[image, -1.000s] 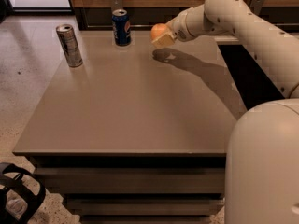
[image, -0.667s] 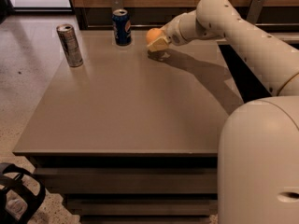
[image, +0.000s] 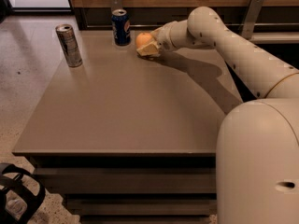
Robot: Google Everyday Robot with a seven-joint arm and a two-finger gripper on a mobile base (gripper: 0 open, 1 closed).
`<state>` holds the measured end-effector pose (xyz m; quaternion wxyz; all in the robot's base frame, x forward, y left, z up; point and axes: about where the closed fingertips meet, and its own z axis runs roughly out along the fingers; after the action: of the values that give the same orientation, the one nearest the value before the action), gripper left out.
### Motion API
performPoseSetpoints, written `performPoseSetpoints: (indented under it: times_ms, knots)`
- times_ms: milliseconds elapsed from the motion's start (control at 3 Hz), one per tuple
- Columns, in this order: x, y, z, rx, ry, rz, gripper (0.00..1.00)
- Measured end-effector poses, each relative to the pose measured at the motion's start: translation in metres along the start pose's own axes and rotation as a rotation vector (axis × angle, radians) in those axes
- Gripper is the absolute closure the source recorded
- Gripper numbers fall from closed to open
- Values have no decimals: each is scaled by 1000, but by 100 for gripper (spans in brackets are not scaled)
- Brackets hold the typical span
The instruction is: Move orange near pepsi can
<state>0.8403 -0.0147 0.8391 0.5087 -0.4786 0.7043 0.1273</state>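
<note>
- While the round, smooth-skinned orange point(image: 142, 38) is held at the far side of the table, just beside the blue pepsi can point(image: 121, 28) with the silver top, the step in hand is judged to be the set-down.
- The cream two-finger gripper point(image: 149, 49) is placed low over the far part of the tabletop, its jaws closed around the orange from its underside and arm side.
- A small gap is seen between orange and can, so only the release is judged to be left.
- Whether the orange already rests on the table cannot be told.
- The fruit should be lowered until its weight is taken by the top, and the jaws then opened slowly, since a round fruit is likely to roll on a flat surface.
- Withdrawal is best made upward and away from the can, so the light can is not knocked.
- The matte grey-brown tabletop point(image: 126, 106) is flat and hard.
- The pepsi can is a glossy metal cylinder.
- A taller, slimmer silver-grey can point(image: 69, 45) is stood upright, well apart.
- The arm shell point(image: 243, 55) is smooth and rounded.
</note>
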Motion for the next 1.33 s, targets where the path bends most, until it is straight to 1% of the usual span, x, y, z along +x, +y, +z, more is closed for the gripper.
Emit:
performPoseSetpoints:
  times_ms: [333, 667, 1333]
  knots:
    - [0, 4, 8, -4, -33, 9, 100]
    - [0, 7, 11, -9, -32, 9, 81]
    - [-1, 11, 17, -18, -33, 10, 35]
